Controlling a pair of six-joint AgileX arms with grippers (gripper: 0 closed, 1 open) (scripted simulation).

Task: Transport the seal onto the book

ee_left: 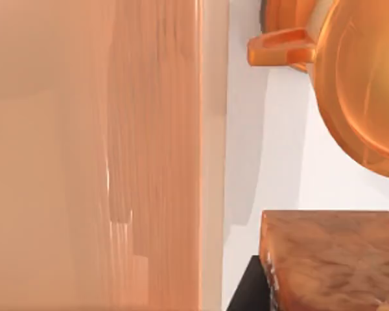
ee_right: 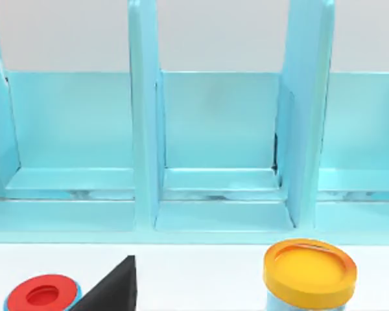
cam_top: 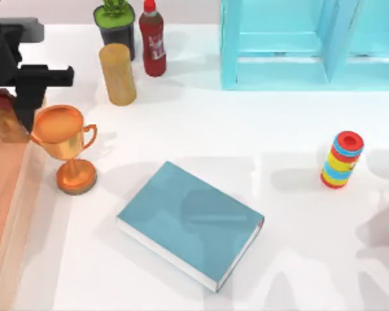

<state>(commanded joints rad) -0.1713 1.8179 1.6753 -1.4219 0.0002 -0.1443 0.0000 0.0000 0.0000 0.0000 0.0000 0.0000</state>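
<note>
The seal (cam_top: 6, 120) is a small upright block with a mottled, stone-like reddish-brown surface, standing at the far left of the top view, just beside the orange-gold trophy (cam_top: 65, 146). In the left wrist view the same block (ee_left: 334, 259) shows a grainy, flat brown face with a dark gripper finger (ee_left: 249, 291) against its edge. The left gripper (cam_top: 16, 97), black and boxy, sits directly above the seal and looks clamped on it, though the contact itself is partly hidden from above.

The trophy is glossy and metallic, a rounded cup with curled handles on a disc foot; its bulging bowl (ee_left: 363, 84) looms near the seal in the left wrist view. The book (cam_top: 191, 223) lies flat near the worktop's middle, well apart from the seal: a thick hardcover with a smooth matte teal cover, white page edges and a small red mark at one corner.

At the left edge runs a pale wooden tray (cam_top: 3, 214) with streaked grain. Behind the trophy stand a tan cylinder (cam_top: 118, 74), a red bottle (cam_top: 153, 39) and a potted plant (cam_top: 115, 19). A light-blue shelf unit (cam_top: 298, 45) with upright dividers lines the back, and a striped ring stack (cam_top: 341, 160) stands at the right. The right wrist view faces the shelf, with a dark fingertip (ee_right: 113, 288) and a yellow-lidded jar (ee_right: 309, 272); I cannot tell how the right gripper stands.

The worktop (cam_top: 259, 129) is glossy white.
</note>
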